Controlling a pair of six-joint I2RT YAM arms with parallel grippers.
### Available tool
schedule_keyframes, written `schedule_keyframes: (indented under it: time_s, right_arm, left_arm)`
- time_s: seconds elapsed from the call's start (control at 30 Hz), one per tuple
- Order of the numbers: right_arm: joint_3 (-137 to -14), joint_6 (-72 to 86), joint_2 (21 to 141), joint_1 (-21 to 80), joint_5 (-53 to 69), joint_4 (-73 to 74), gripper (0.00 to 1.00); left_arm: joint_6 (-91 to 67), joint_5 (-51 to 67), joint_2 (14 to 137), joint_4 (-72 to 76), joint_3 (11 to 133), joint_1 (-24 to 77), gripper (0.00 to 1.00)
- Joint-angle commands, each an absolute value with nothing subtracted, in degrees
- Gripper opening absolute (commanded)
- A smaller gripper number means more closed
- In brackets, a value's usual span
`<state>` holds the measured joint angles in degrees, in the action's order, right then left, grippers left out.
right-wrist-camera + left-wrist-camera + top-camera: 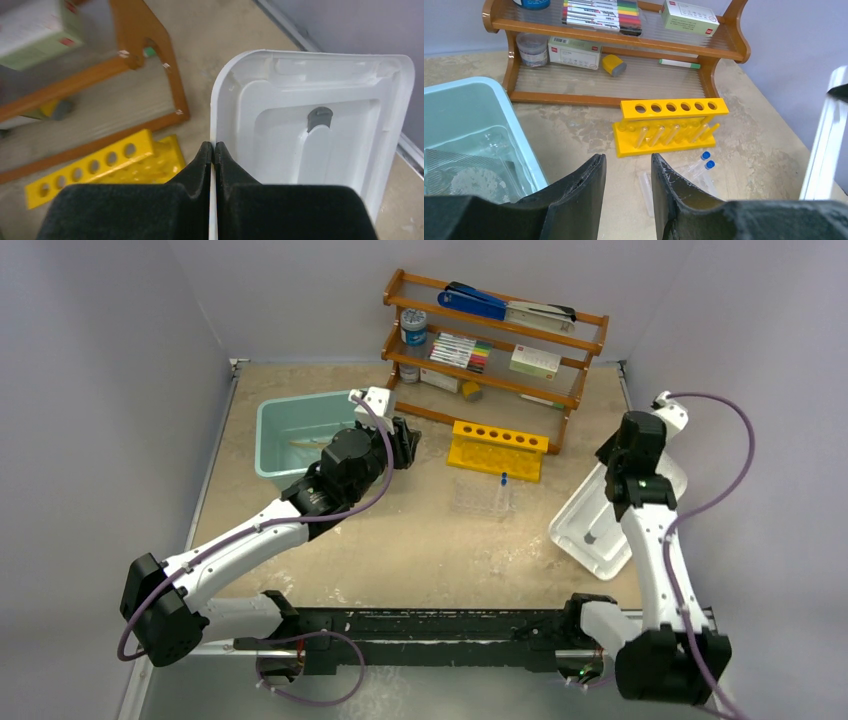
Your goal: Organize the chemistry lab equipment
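Observation:
The yellow holed test-tube rack stands in front of the wooden shelf, with clear tubes slanting in it. Loose clear tubes with blue caps lie on the table just before the rack. My left gripper hangs open and empty above the table, between the teal bin and the rack. Clear glassware and a mesh square lie inside the bin. My right gripper is shut on the left edge of the white lid, at the right of the table.
A wooden shelf at the back holds a blue stapler, coloured markers, small boxes and jars. The teal bin's rim is close on the left of my left fingers. Walls enclose the table on three sides.

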<state>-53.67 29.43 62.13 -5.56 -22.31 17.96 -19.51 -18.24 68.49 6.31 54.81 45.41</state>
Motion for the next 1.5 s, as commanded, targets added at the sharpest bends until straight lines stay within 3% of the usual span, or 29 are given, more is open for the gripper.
schedule_keyframes:
  time_s: [0.0,0.6,0.83,1.0,1.1,1.27,1.47]
  right_arm:
    - [-54.8,25.9,53.6,-5.6,-17.2,9.4,0.0]
    - [-77.8,19.4,53.0,-5.5,16.7,8.3,0.0]
    - [-85.2,20.0,55.1,-5.5,34.8,9.2,0.0]
    - [-88.6,19.3,57.3,-5.4,46.6,8.2,0.0]
    - [-85.7,22.9,57.7,-5.0,57.2,1.1,0.0]
    - [-77.9,36.9,55.7,-3.1,65.4,-23.6,0.0]
    - [-79.6,39.0,58.7,4.1,66.3,-29.8,0.0]
  left_arm:
    - [-21.0,-16.3,67.1,8.7,55.7,45.1,0.37]
    - [-28.6,-7.0,65.3,12.8,52.5,34.2,0.37]
    - [-31.2,3.9,64.2,18.1,53.8,28.1,0.4]
    - [-37.1,19.0,66.8,29.9,55.3,22.1,0.4]
    - [-44.7,28.2,70.8,42.2,55.6,17.7,0.4]
    - [-55.1,37.2,77.0,57.5,57.4,13.9,0.4]
    - [-57.5,41.3,81.1,63.1,59.7,13.4,0.41]
